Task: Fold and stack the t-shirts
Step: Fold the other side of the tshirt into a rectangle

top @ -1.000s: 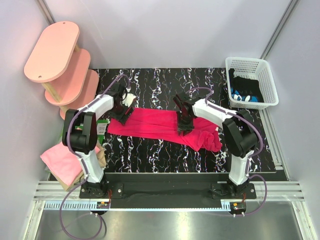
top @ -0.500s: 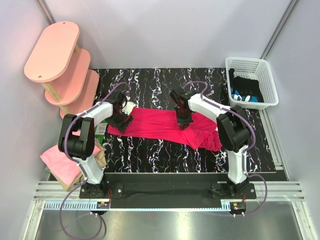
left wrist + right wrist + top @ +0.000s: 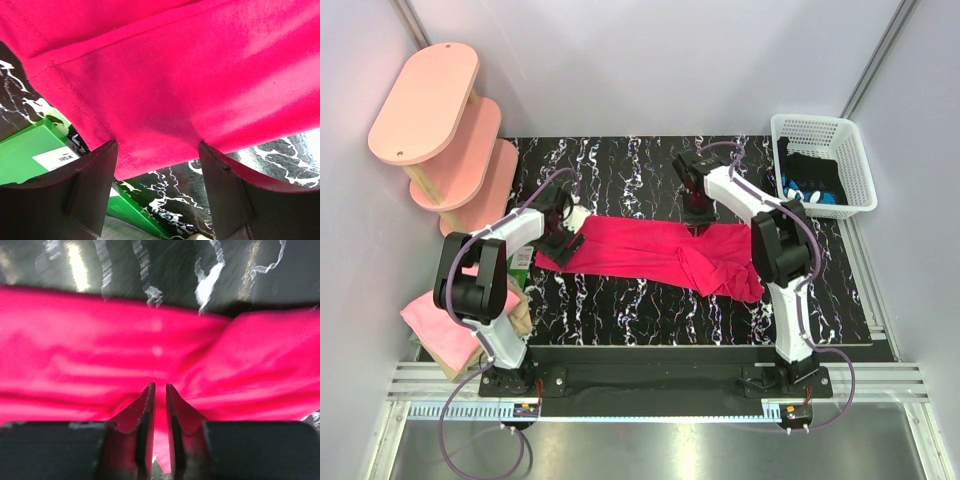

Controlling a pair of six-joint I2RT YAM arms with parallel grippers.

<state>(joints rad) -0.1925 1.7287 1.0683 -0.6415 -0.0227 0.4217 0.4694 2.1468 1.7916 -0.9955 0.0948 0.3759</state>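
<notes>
The crimson-pink t-shirt lies stretched left to right across the middle of the black marbled table, bunched at its right end. My left gripper is at the shirt's left end, open; in the left wrist view its jaws stand wide apart with the shirt's hem at their tips. My right gripper is at the shirt's far edge, nearly shut just above the cloth, with nothing held between its tips. A light pink shirt on a tan one lies off the table's left side.
Pink oval shelves stand at the far left. A white basket with dark and blue items stands at the far right. A green box sits by the table's left edge, also in the left wrist view.
My right gripper has moved from the shirt's middle toward the far edge, holding nothing. My left gripper has shifted slightly along the shirt's left end.
</notes>
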